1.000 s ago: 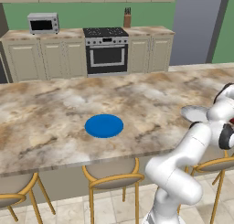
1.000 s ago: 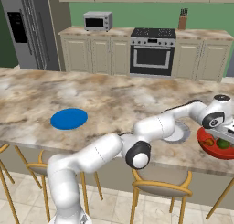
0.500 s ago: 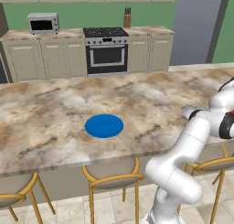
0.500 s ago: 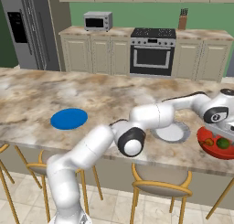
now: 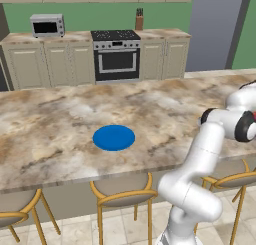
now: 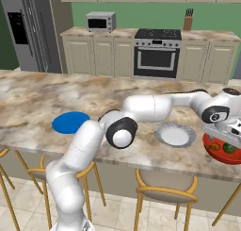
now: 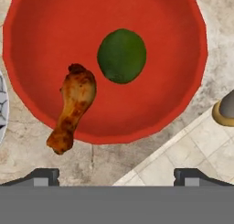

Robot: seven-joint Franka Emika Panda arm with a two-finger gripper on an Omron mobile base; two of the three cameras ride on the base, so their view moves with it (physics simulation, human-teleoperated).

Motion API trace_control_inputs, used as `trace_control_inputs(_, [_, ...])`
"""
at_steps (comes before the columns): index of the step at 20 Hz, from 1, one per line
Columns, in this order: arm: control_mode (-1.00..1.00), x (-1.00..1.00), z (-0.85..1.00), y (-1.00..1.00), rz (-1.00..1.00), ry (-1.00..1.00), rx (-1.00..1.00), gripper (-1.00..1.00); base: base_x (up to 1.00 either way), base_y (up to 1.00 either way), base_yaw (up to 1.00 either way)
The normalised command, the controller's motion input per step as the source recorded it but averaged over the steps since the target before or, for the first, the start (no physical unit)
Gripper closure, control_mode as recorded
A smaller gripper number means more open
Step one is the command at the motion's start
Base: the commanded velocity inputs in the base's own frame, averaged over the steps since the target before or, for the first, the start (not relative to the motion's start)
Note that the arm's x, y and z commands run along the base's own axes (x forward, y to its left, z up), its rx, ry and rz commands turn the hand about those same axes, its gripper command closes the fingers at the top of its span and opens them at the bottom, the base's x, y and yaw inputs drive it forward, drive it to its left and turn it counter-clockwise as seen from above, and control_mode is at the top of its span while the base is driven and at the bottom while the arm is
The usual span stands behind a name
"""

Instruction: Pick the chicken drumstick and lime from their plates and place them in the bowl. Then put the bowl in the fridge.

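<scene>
The arm reaches far out to the right end of the marbled worktop, its white links stretched nearly level above the surface in the right base view, with the elbow joint low near the front edge. The hand hangs at the end of it, pointing down over the red bowl that sits at the worktop's right front corner. In the left base view the forearm bends away off the right edge of the picture.

From the hand view, the two dark fingertips stand far apart at the bottom corners, spread wide with nothing between them; the hand holds nothing. Straight below lies the bowl, seen from above. The lime rests inside it, near the middle. The chicken drumstick lies with its thick end in the bowl just beside the lime, while its thin end sticks out over the rim above the worktop.

Just left of the bowl in the right base view sits a pale grey plate, bare. The blue plate lies well apart from it, toward the middle of the worktop, also bare. The grey fridge stands at the far left of the kitchen, doors closed.
</scene>
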Motion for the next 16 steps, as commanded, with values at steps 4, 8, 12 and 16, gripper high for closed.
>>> trace_control_inputs(4, [-1.0, -0.19, 0.13, 0.46, 0.23, 0.07, -0.02, -1.0, 0.0, 0.0, 0.0])
trace_control_inputs(8, [-1.0, -0.23, 0.0, 0.48, 0.33, 0.01, -0.07, -1.0, 0.0, 0.0, 0.0])
trace_control_inputs(12, [-1.0, -0.02, -0.07, 0.33, 0.39, 0.0, -0.01, -1.0, 0.0, 0.0, 0.0])
trace_control_inputs(16, [-1.0, 0.0, 0.0, 0.02, 0.49, 0.0, 0.0, -1.0, 0.0, 0.0, 0.0])
